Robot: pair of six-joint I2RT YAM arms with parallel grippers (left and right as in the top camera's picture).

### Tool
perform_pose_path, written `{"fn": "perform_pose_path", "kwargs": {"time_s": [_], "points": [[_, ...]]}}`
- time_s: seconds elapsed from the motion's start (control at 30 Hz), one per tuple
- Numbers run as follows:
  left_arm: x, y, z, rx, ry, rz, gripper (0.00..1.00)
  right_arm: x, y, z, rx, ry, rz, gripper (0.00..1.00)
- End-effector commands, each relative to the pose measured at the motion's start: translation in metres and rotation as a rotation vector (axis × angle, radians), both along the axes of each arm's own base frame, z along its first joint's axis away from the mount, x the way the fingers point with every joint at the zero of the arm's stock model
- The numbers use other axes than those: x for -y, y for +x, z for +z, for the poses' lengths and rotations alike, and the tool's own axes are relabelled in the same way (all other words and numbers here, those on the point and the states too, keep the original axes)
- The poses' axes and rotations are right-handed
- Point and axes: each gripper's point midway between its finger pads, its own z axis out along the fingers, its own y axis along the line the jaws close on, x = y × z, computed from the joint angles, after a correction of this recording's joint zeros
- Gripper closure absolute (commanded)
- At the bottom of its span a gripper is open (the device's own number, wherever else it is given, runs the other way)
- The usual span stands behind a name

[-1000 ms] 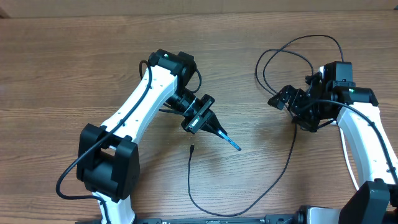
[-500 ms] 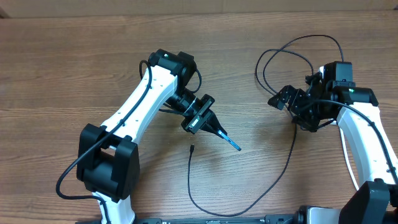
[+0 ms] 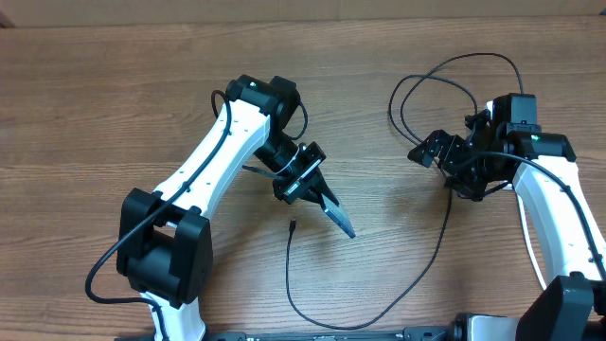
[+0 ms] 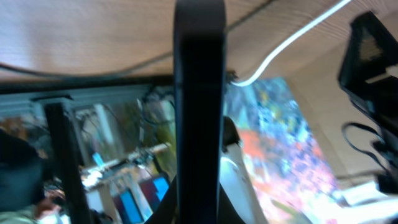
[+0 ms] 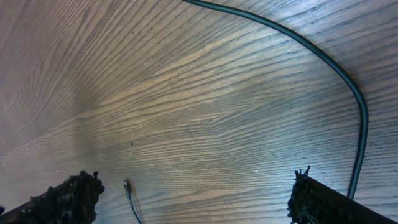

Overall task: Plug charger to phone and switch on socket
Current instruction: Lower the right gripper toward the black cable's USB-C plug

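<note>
— Left gripper [image 3: 325, 201] has what in it?
— It is clamped on the phone [image 3: 341, 220], which shows edge-on and tilted, its free end pointing down at the table [image 3: 114, 104].
— And the charger [image 3: 289, 275]?
— It lies on the wood. Its connector tip is near the phone's low end, not touching it, and the cable loops off toward the right arm.
— Right gripper [image 5: 193, 200]?
— Its fingers are spread wide with nothing between them, low over the table.

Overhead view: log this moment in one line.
left jaws: shut on phone, tilted | charger tip: loose on table, unplugged | right jaws: open, empty
</note>
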Motion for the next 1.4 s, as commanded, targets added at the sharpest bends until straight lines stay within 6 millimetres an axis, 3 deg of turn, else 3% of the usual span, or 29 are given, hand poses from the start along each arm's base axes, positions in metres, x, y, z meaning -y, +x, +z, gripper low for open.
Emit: {"fn": "perform_pose_path", "kwargs": {"time_s": [0.0, 0.13, 0.33, 0.47, 0.57, 0.6, 0.7, 0.73, 0.77, 0.8, 0.97, 1.17, 1.37], "points": [[-0.012, 0.004, -0.005, 0.134, 0.049, -0.078, 0.96, 0.002, 0.003, 0.000, 0.010, -0.013, 0.004, 0.00], [-0.020, 0.009, -0.015, 0.241, 0.067, -0.170, 0.96, 0.002, 0.003, 0.000, 0.010, -0.013, 0.004, 0.00], [-0.012, 0.020, -0.014, 0.420, -0.066, -0.288, 0.96, 0.002, 0.004, 0.001, 0.012, -0.010, -0.005, 0.00], [-0.004, 0.031, -0.005, 0.482, -0.175, -0.277, 0.96, -0.006, 0.007, 0.006, 0.028, 0.040, 0.007, 0.00], [-0.011, 0.042, -0.003, 0.497, -0.192, -0.239, 0.96, -0.018, 0.003, 0.011, 0.022, 0.111, 0.031, 0.00], [-0.014, 0.046, -0.002, 0.503, -0.194, -0.224, 0.96, -0.020, 0.001, 0.011, 0.013, 0.119, 0.035, 0.09], [-0.026, 0.056, -0.002, 0.506, -0.185, -0.184, 0.96, -0.023, -0.003, 0.009, 0.000, 0.119, 0.046, 0.48], [-0.030, 0.060, -0.002, 0.507, -0.182, -0.171, 0.96, -0.026, -0.005, 0.009, -0.006, 0.120, 0.052, 0.74], [-0.033, 0.062, -0.002, 0.508, -0.179, -0.160, 0.96, -0.028, -0.006, 0.009, -0.009, 0.121, 0.058, 0.90], [-0.038, 0.066, -0.002, 0.509, -0.175, -0.145, 0.96, -0.032, -0.007, 0.009, -0.012, 0.125, 0.069, 0.96], [-0.061, 0.081, -0.002, 0.524, -0.161, -0.083, 0.96, -0.062, -0.015, 0.011, -0.038, 0.156, 0.124, 0.96], [-0.080, 0.092, 0.000, 0.524, -0.160, -0.019, 0.96, -0.116, -0.019, 0.016, 0.001, 0.167, 0.240, 0.96], [-0.093, 0.097, 0.001, 0.534, -0.162, 0.004, 0.96, -0.148, -0.024, 0.006, 0.026, 0.022, 0.254, 0.96]]}}
